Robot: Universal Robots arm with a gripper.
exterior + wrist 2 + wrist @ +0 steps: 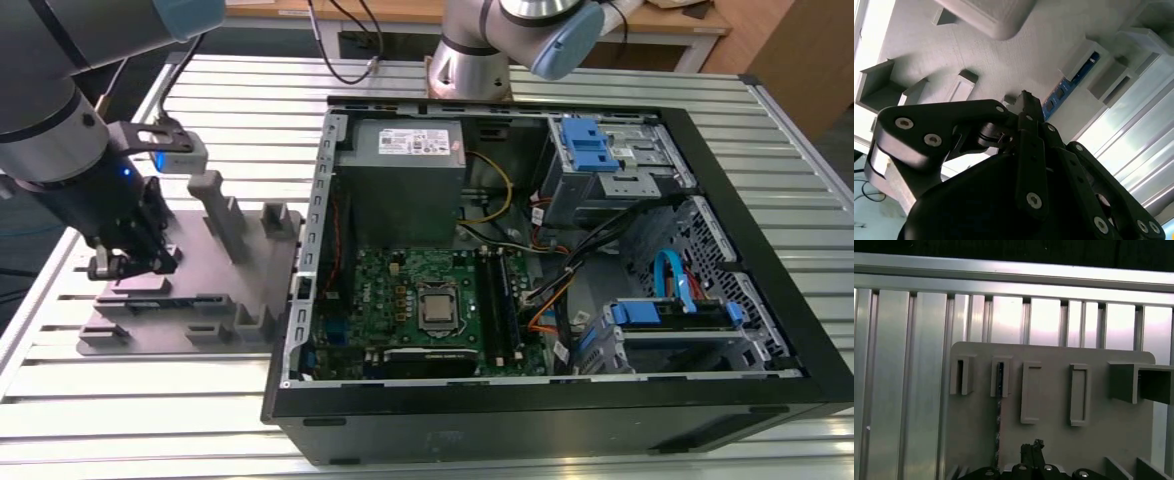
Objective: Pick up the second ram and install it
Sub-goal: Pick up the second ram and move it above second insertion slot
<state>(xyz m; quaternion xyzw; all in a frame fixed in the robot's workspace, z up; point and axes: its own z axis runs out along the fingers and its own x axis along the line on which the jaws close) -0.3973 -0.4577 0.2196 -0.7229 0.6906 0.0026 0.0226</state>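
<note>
One gripper [131, 265] hangs low over the grey fixture tray [194, 275] at the exterior view's left. Its fingers look clenched together with nothing between them, as both wrist views suggest. The second ram [998, 415] stands on its long edge in the tray, just beside the fingertips and apart from them. A slotted grey block [1005, 377] holds its far end upright, probably so that the upper edge is offered for a pinch from above. Other blocks rise close around it, so room beside the stick is tight, while the space above it is open.

Rightward, the tray reaches up to the side of the open computer case [534, 430]. The case lies with its open side up, so the motherboard [387, 290] can be reached from above over the left wall. The memory slots [497, 295] run near-to-far just right of the CPU [438, 305]. Whether one slot is already filled I cannot tell. Loose cables [587, 260] crowd the slots' right side, and the power supply [400, 190] bounds them on the far side.
</note>
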